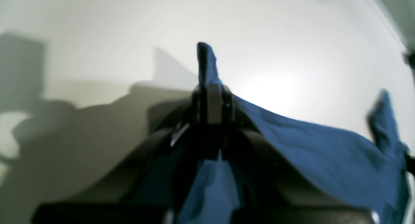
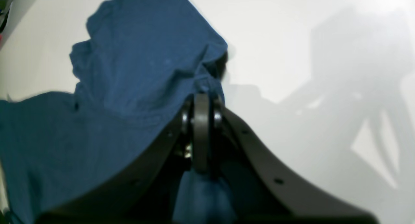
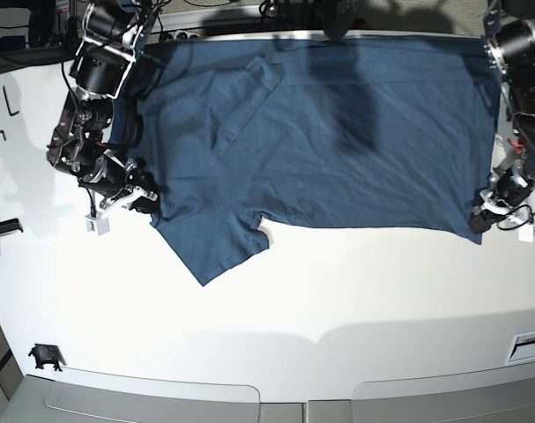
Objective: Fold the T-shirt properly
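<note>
My left gripper (image 3: 483,220) is clenched on the shirt (image 3: 355,141) at its lower corner, by the counter's (image 3: 338,300) right edge as the base view has it. My right gripper (image 3: 152,204) is clenched on the cloth near the left side, just above the sleeve that points toward the counter's front edge. The shirt spreads over the back half of the counter, between my arms and beneath them.

I judge this to be the start of a fold. I should lift both pinches together, at one pace, keeping the span between them lightly taut so the hem doesn't sag. My left pinch takes in a small tip (thin, but it ought to hold if I don't jerk). The loose sleeve could drag or tuck under, so I'd carry it over smoothly and flatten it afterwards.

For room, the front stretch of the counter is bare. My left arm works close to the right edge, so I'd move inward rather than out.
</note>
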`<action>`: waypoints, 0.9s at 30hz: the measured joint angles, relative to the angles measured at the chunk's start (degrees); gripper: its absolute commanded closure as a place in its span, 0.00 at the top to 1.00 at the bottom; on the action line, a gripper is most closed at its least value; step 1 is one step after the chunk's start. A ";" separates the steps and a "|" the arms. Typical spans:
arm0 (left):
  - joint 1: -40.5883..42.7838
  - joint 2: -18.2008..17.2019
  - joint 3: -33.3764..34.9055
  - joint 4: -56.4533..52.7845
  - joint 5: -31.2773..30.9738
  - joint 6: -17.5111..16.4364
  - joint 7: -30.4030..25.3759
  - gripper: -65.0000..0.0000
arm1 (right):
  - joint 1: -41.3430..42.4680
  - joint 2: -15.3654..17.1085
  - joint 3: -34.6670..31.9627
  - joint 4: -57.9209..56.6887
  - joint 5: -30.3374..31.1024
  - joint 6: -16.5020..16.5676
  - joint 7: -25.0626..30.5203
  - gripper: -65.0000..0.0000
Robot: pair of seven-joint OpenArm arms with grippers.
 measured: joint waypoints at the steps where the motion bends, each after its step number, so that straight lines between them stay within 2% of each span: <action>1: 0.39 -0.33 -0.02 0.00 -2.14 0.00 0.24 0.00 | -0.04 0.00 0.00 0.90 0.11 0.31 -0.59 0.00; 4: 2.05 -1.42 -0.09 0.00 -6.23 0.02 2.75 0.00 | -0.15 -0.02 0.00 3.85 1.14 0.87 -1.90 0.00; 11: 6.95 -3.26 -0.07 2.27 -13.44 0.02 5.86 0.00 | -0.15 0.00 0.00 11.61 6.78 1.86 -9.33 0.00; 15: 12.41 -3.91 -0.13 10.86 -14.56 0.02 7.30 0.00 | -1.90 0.00 -0.07 16.59 9.18 1.95 -11.02 0.00; 20: 18.78 -3.80 -0.07 23.04 -14.62 0.00 9.01 0.00 | -8.35 0.00 -0.09 22.91 9.55 1.99 -11.28 0.00; 27: 24.35 -3.78 -2.03 32.59 -14.78 -0.02 10.40 0.00 | -15.19 -0.07 2.93 26.82 8.94 2.01 -11.47 0.00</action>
